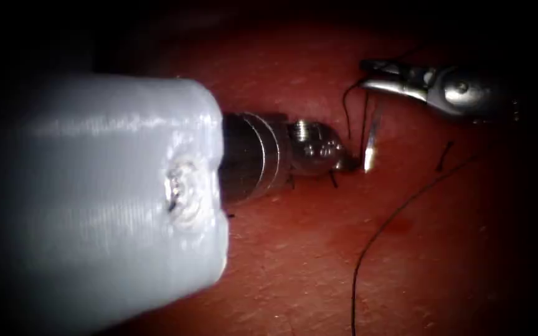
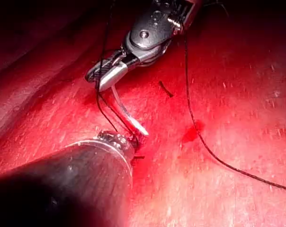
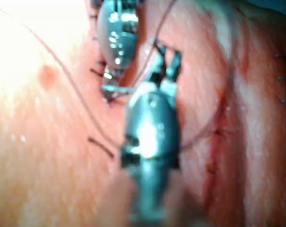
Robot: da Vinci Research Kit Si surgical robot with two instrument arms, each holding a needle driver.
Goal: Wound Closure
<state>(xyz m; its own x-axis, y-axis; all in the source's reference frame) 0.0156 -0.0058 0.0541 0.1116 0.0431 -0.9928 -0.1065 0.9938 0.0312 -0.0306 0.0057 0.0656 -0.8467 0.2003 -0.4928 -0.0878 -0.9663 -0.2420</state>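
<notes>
Your right arm's tool [image 1: 375,78] is open beside the curved steel needle [image 1: 372,140], near its upper end; its lower end stands at the red pork tissue [image 1: 319,261] beside your left arm's tool [image 1: 344,163], whose jaws I cannot tell. The thin black thread [image 1: 387,227] trails loose. Judged mid-stitch: secure the needle's lower end next.

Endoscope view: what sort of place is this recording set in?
Most likely a surgical suturing practice bench. Two wristed tools work over red tissue: the right tool is open beside the curved needle near one end, the left tool meets the needle's other end at the tissue, and black thread trails across it.
</notes>
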